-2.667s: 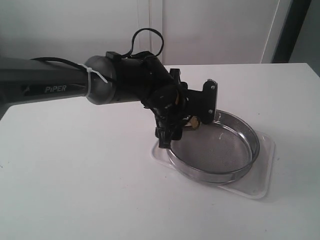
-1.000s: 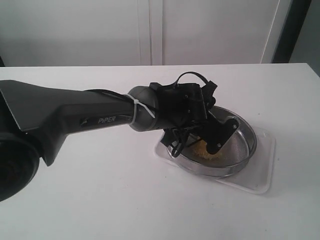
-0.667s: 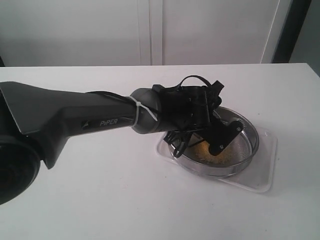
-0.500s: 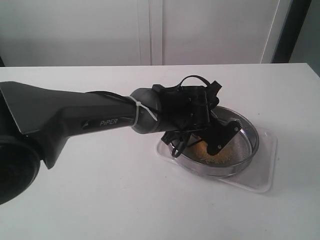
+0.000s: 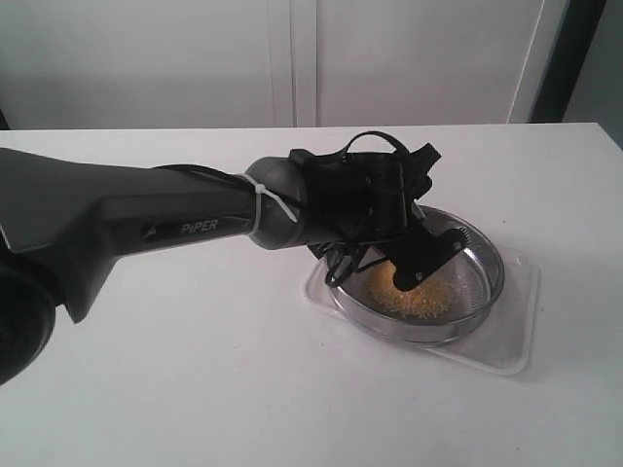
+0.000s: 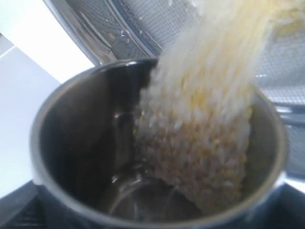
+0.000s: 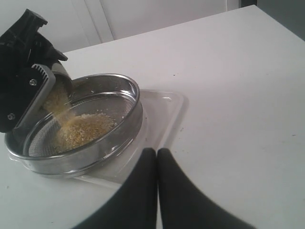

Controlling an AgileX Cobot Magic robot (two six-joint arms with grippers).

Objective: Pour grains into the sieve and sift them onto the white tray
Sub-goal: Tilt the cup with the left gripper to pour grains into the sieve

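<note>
Jaws pressed together and empty, the right gripper hangs short of the white tray on the table. On the tray sits the round sieve, grains heaped on its mesh. Beyond, the left gripper clamps a steel cup, mouth tilted down over the sieve, grains streaming out.

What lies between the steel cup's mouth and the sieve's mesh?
A falling stream of grains, from cup to sieve; the right wrist view shows it.

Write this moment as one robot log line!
left end effector: holds tilted cup | grains: pouring into sieve | sieve: on white tray | right end effector: shut, apart
</note>
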